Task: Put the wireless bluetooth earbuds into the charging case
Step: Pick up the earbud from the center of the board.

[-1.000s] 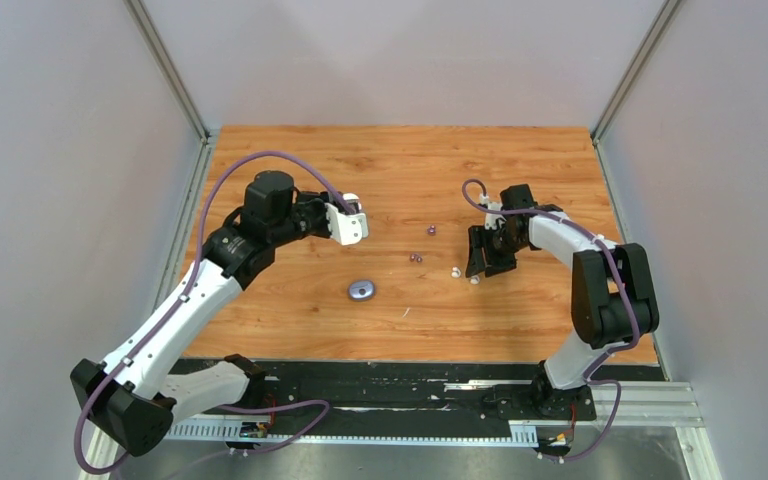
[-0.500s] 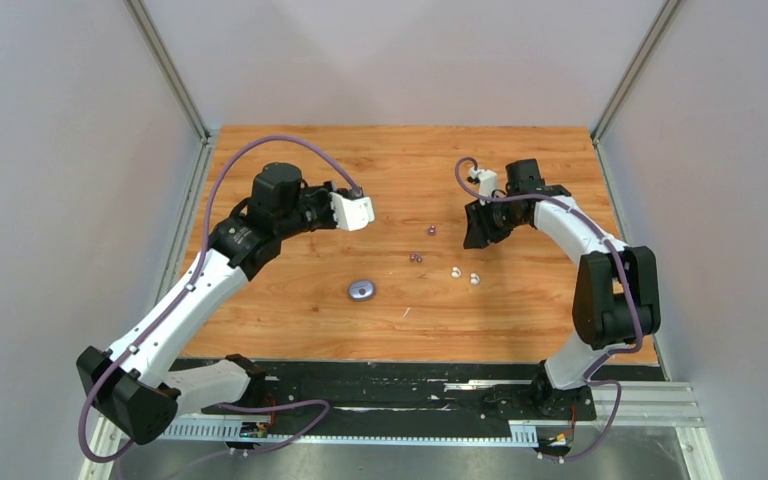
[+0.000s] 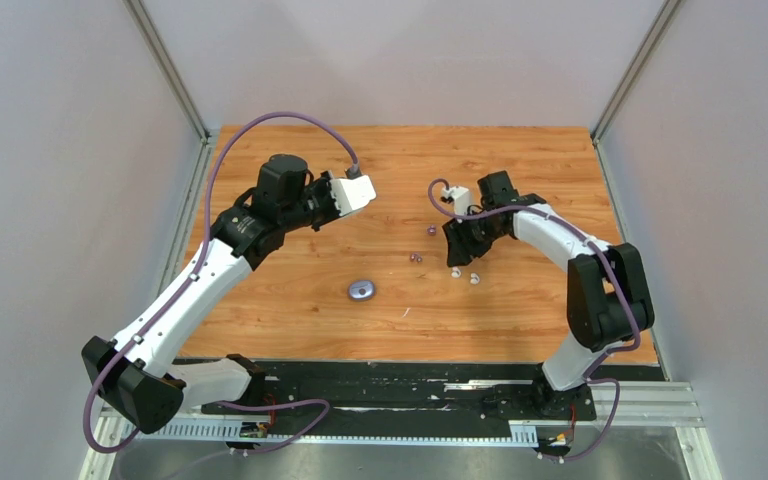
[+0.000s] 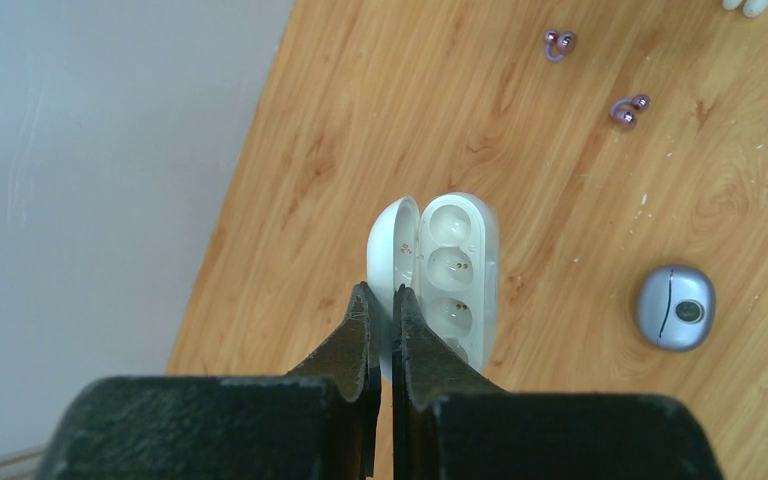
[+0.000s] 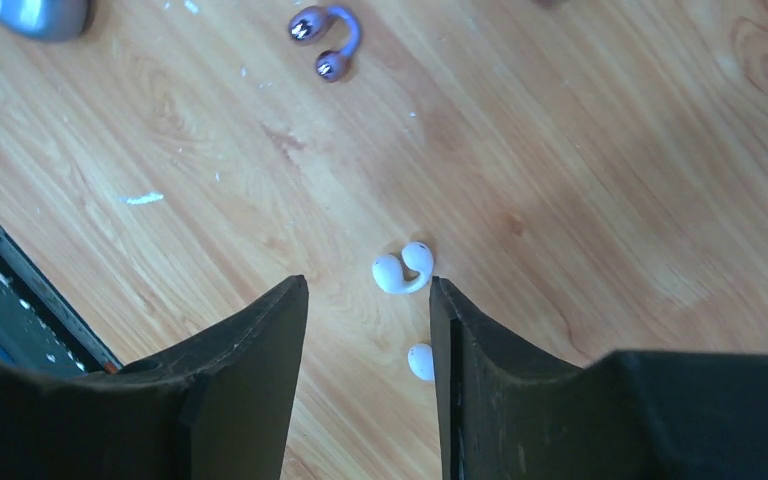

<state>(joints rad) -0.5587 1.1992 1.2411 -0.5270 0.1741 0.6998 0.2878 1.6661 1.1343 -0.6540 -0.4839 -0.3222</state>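
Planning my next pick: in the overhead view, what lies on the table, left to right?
Closed lilac pebble-shaped case → nearer dark purple earbud → farther dark purple earbud → glossy white earbud → second glossy white earbud.

No word, brand, number or sign can be read in any view. The nearest thing to lettering is a few tiny reddish marks on the inner face of the open lid of the white charging case (image 4: 450, 260), and they are too small to make out. The closed lilac-grey case (image 4: 674, 308) lies to the right of the white charging case in the left wrist view. It has a dark oval patch in the middle of its lid, with nothing legible on it. Whether that patch is a logo cannot be told.
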